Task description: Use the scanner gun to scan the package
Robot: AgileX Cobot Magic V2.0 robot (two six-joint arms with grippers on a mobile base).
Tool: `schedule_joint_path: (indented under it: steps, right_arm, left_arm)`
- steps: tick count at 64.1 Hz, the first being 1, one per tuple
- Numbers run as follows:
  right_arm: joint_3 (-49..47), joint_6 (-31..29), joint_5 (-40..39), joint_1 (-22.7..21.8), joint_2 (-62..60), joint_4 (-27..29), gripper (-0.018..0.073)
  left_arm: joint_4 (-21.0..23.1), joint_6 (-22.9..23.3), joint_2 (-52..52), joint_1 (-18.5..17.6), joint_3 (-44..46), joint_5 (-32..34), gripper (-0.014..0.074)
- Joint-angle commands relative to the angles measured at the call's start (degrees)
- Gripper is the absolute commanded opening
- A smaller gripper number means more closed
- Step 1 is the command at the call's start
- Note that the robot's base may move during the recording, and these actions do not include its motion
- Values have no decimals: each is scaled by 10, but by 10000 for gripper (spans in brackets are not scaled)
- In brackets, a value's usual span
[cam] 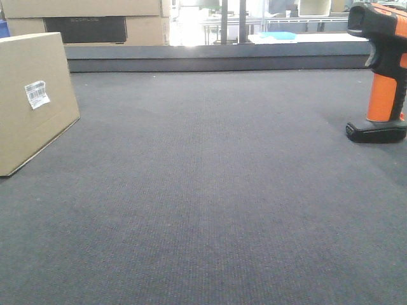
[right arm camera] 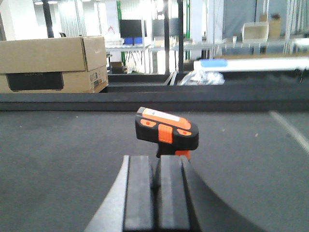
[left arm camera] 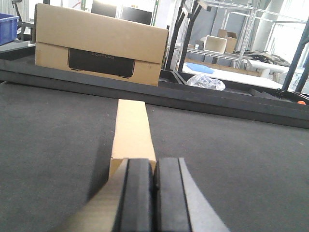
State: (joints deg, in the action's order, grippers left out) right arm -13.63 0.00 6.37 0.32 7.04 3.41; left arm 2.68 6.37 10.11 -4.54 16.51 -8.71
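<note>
The package [cam: 32,101], a flat brown cardboard box, stands on edge at the left of the dark mat, with its white barcode label [cam: 37,94] on the broad face turned right. In the left wrist view the package [left arm camera: 131,128] appears edge-on, straight ahead of my left gripper [left arm camera: 155,162], which is shut with nothing between its pads. The scanner gun [cam: 381,76] stands upright on its black foot at the far right. My right gripper [right arm camera: 157,159] is shut and empty, well short of the scanner gun [right arm camera: 166,133]. Neither gripper shows in the front view.
A big cardboard box with a dark printed panel [left arm camera: 99,46] sits behind a raised dark ledge [cam: 216,57] along the mat's far edge. A crumpled plastic bag [left arm camera: 206,81], a blue bin [left arm camera: 7,26] and metal shelving [left arm camera: 231,29] lie beyond.
</note>
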Motion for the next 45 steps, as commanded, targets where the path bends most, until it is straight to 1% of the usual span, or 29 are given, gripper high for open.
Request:
schedule_joint_path:
  steps: [1, 8, 16, 20, 23, 45]
  right_arm:
    - [41, -38, -26, -17, -29, 8, -162]
    - [87, -38, -26, -34, -68, 12, -162]
    - [136, -38, -49, -48, -70, 12, -162]
    - [136, -32, -64, -48, -70, 15, -162]
    - [136, -23, -47, -48, -70, 15, -162]
    - [136, -23, -47, -48, -70, 15, -162]
  left_arm:
    - [2, 3, -2, 2, -1, 10, -111]
    - [2, 3, -2, 2, -1, 10, -111]
    - [2, 3, -2, 2, -1, 11, -111]
    - [2, 3, -2, 2, -1, 11, -111]
    - [2, 3, -2, 2, -1, 11, -111]
    - [2, 3, -2, 2, -1, 11, -111]
